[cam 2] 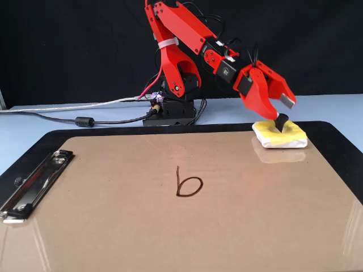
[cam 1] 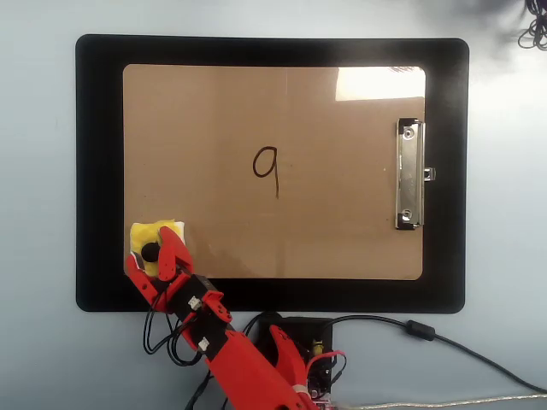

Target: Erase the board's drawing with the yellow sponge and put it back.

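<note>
Drawing (cam 2: pixel 187 186): one "9" mark at mid-board, untouched.
Board (cam 2: pixel 113 226): one, on one black mat (cam 2: pixel 340 147).
Sponge (cam 2: pixel 286 136): one yellow sponge, far corner of board.
Gripper (cam 2: pixel 272 117): one, jaws spread astride the sponge's black knob.

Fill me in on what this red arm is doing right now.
The red arm has its gripper down over the yellow sponge at a corner of the board, jaws spread either side of the sponge's black knob. Whether they grip it yet is not clear. The drawing, a "9", sits untouched mid-board, so no erasing has been done.
</note>
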Action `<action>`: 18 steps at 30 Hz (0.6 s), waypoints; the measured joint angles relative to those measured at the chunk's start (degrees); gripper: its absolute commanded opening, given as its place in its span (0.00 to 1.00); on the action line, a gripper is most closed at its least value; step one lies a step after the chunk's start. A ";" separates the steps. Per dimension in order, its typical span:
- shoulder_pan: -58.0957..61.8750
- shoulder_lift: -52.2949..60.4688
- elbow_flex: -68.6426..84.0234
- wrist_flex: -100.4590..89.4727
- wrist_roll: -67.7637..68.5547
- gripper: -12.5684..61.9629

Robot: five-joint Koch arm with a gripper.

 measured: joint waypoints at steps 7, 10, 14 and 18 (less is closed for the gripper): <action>-0.09 -6.77 -0.09 -4.39 0.70 0.60; 0.00 -8.53 1.05 -6.24 0.70 0.58; 0.62 -8.61 3.34 -8.26 2.72 0.47; 0.97 -8.70 3.69 -9.84 3.60 0.21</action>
